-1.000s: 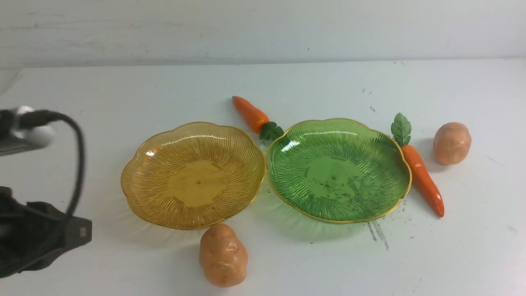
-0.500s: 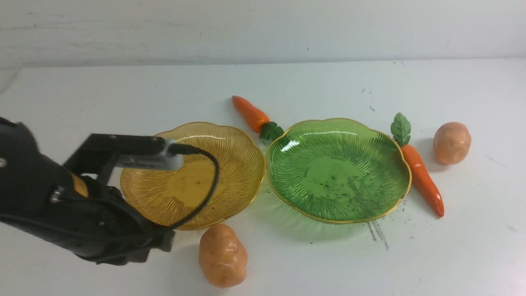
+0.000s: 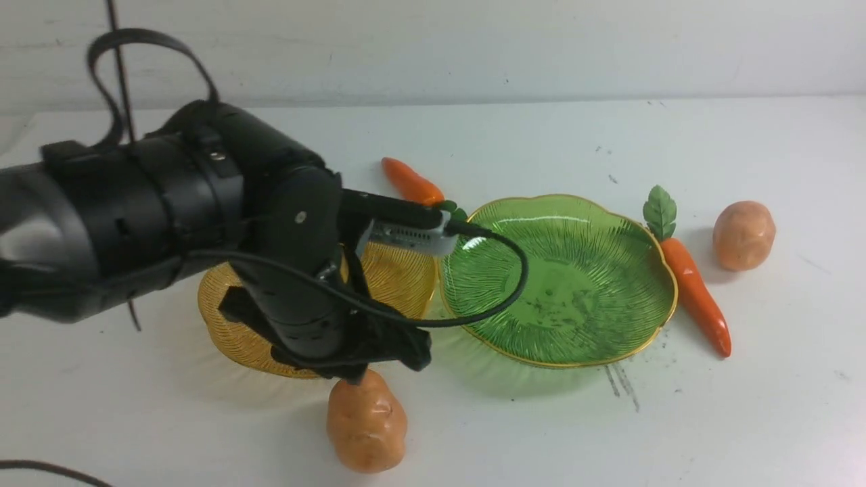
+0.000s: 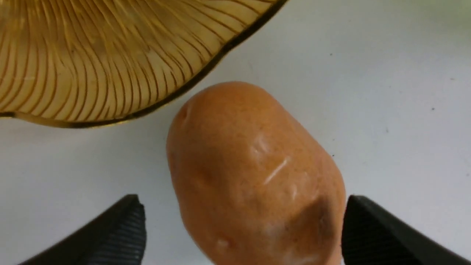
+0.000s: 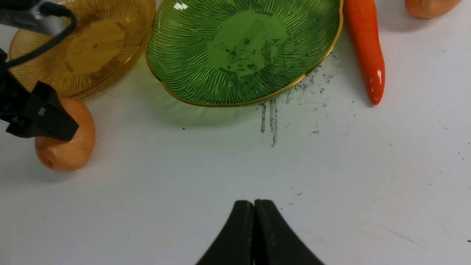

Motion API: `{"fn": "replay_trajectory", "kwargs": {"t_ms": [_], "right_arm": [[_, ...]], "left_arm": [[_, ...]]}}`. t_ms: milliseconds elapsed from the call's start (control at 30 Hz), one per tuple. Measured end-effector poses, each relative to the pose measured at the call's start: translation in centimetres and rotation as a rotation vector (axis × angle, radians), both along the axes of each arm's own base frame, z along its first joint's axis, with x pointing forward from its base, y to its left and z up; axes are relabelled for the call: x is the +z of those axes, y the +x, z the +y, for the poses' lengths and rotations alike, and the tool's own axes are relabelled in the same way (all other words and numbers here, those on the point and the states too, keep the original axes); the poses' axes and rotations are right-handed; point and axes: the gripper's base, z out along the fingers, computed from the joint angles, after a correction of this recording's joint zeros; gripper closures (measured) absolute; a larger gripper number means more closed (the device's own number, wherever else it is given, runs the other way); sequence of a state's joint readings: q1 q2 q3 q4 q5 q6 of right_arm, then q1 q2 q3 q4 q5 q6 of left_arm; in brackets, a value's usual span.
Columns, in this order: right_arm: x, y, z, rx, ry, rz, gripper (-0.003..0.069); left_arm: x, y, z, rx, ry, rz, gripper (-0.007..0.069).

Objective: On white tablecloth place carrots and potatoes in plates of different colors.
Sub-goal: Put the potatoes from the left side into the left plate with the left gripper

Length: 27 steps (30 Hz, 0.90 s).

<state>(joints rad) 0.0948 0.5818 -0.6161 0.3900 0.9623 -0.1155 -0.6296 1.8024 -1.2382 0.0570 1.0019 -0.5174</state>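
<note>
On the white tablecloth (image 3: 676, 419) an amber-yellow plate (image 3: 399, 270) and a green plate (image 3: 609, 284) stand side by side, both empty. A short carrot (image 3: 406, 181) lies behind them. A longer carrot (image 3: 697, 297) lies right of the green plate, with a potato (image 3: 743, 235) beyond it. A second potato (image 3: 369, 426) lies in front of the amber plate. My left gripper (image 3: 385, 365) is open just above it. In the left wrist view this potato (image 4: 254, 173) sits between the spread fingers (image 4: 125, 228). My right gripper (image 5: 254, 202) is shut and empty over bare cloth.
My left arm (image 3: 169, 216) and its cable (image 3: 500, 297) reach over the amber plate and the green plate's left rim. Dark pen-like streaks (image 3: 622, 382) mark the cloth in front of the green plate. A pale wall runs along the table's far edge.
My left arm has swung in from the left edge, across the amber plate, and its open gripper has come down over the near potato. The objects have not moved.
</note>
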Motion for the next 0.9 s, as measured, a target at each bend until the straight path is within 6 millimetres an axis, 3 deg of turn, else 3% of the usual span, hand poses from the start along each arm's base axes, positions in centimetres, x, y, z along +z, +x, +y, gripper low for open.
{"fn": "replay_trajectory", "kwargs": {"t_ms": [167, 367, 533, 600, 700, 800, 900], "right_arm": [[0.2, 0.2, 0.0, 0.004, -0.010, -0.030, 0.0674], [0.2, 0.2, 0.0, 0.024, -0.035, -0.046, 0.0674], [0.2, 0.2, 0.0, 0.028, -0.037, -0.056, 0.0674], [0.3, 0.2, 0.0, 0.030, -0.040, -0.058, 0.0674], [0.3, 0.2, 0.0, 0.031, -0.041, -0.060, 0.0674], [0.3, 0.3, 0.0, 0.030, -0.039, -0.063, 0.0674], [0.3, 0.3, 0.0, 0.031, -0.033, -0.062, 0.0674]], "left_arm": [[-2.1, 0.7, -0.6, 0.000, 0.010, 0.015, -0.0051], [-2.3, 0.8, -0.6, 0.000, 0.026, 0.035, 0.0179], [-1.9, 0.1, -0.5, -0.028, 0.032, 0.095, 0.0194], [-0.7, -0.3, -0.6, -0.054, -0.003, 0.089, 0.0195], [2.6, -0.1, -0.5, -0.082, -0.054, 0.001, 0.0195], [6.4, 2.0, 0.7, -0.062, -0.071, -0.146, 0.0195], [7.4, 4.9, 3.0, 0.012, -0.073, -0.231, 0.0196]]}}
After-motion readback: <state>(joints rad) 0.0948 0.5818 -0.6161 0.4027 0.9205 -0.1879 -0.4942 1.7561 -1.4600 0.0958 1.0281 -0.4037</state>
